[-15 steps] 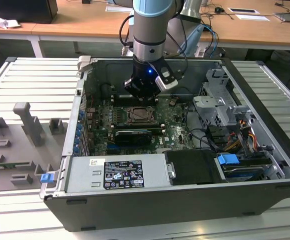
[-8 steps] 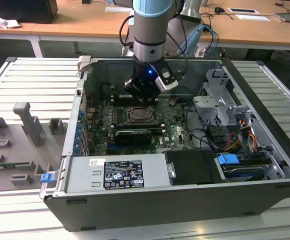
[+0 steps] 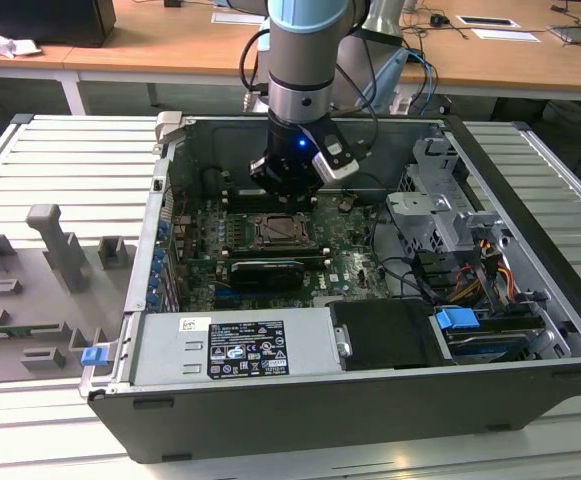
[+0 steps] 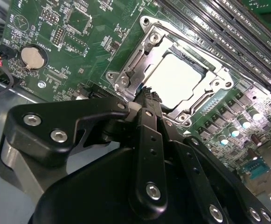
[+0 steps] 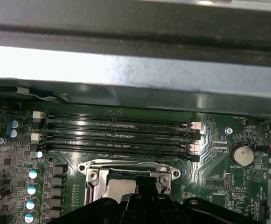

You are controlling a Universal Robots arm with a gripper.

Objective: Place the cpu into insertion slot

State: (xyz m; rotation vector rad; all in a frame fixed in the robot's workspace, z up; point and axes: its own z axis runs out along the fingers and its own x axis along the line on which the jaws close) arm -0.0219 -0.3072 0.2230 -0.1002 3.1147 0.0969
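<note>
The cpu (image 4: 176, 77) looks already seated flat in the insertion slot (image 4: 126, 70), so placing seems done. The claw (image 4: 147, 95) hovers right above, pressed together, pinching nothing.

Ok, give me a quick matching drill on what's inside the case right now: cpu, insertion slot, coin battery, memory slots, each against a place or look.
Things:
1. cpu
2. insertion slot
3. coin battery
4. memory slots

Descriptions:
A. round and silver, on the green board away from the socket
B. long, narrow, black, lying in parallel rows
C. pale square face, lying inside the metal frame
D. shiny metal frame with screws around a square opening

Pairs: 1-C, 2-D, 3-A, 4-B
</note>
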